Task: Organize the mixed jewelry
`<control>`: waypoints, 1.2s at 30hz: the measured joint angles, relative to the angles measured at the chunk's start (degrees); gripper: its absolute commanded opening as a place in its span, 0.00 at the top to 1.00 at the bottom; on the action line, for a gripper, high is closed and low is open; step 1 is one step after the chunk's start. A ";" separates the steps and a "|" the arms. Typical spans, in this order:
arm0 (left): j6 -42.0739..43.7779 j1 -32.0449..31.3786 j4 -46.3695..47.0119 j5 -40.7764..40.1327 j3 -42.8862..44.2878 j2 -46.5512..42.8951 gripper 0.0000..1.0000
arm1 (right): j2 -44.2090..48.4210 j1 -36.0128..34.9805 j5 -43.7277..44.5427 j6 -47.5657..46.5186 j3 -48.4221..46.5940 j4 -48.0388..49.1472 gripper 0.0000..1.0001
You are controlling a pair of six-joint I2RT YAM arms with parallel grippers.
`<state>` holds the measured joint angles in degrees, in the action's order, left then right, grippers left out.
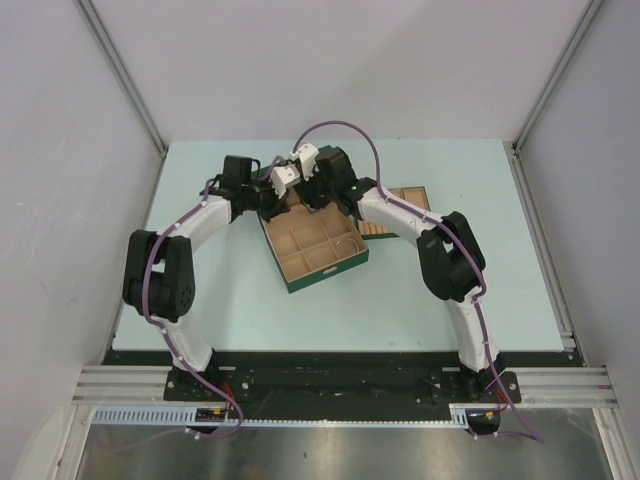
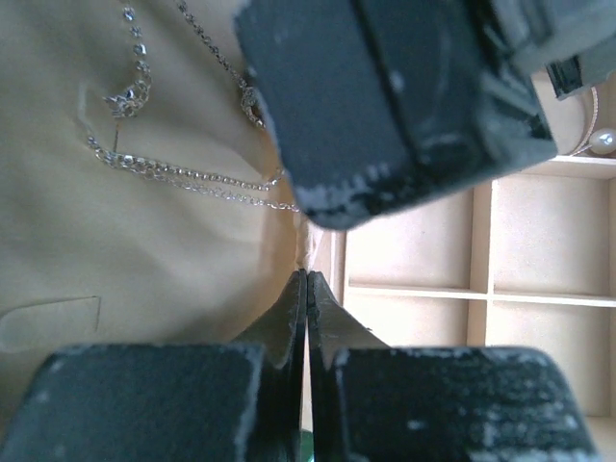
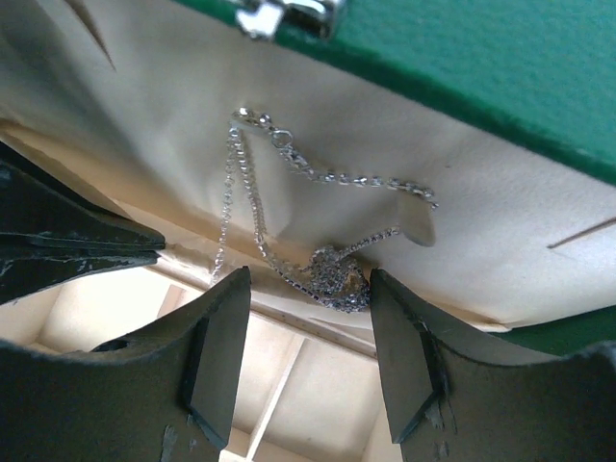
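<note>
The thin silver chain necklace (image 3: 260,207) hangs on the tan lining of the green box's raised lid (image 3: 462,58). Its sparkly pendant cluster (image 3: 337,276) lies right between the tips of my open right gripper (image 3: 308,289), not gripped. In the left wrist view the chain (image 2: 183,178) runs across the lining. My left gripper (image 2: 306,276) is shut, its tips pinching the lining's thin lower edge (image 2: 310,248). In the top view both grippers, the left one (image 1: 272,192) and the right one (image 1: 305,188), meet at the far end of the box (image 1: 320,270). The small silver pieces are not visible.
The box's tan compartments (image 2: 539,250) lie open below the lid. A pearl on a thin gold band (image 2: 603,141) sits in the front right compartment. A silver clasp (image 3: 289,14) is on the lid's rim. A small tan divided tray (image 1: 405,200) stands right of the box.
</note>
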<state>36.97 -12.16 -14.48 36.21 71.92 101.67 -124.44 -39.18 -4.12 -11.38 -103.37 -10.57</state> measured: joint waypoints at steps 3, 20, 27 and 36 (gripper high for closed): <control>0.00 0.02 -0.02 0.07 0.00 0.00 1.00 | -0.33 0.13 -1.70 0.44 -0.26 -0.33 0.43; 0.50 0.09 -1.57 1.16 0.02 0.00 1.00 | -2.60 0.13 -4.22 1.97 -3.96 -3.58 0.42; 0.48 0.09 -1.81 1.49 0.02 -0.09 1.00 | -2.93 -0.15 -5.42 2.62 -4.87 -4.17 0.43; 0.50 0.15 -1.92 1.55 0.02 -0.09 1.00 | -3.39 -0.42 -5.14 2.84 -5.09 -4.09 0.41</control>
<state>37.47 -12.01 -16.40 37.76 71.94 101.58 -127.83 -39.59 -9.26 -8.54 -108.47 -14.66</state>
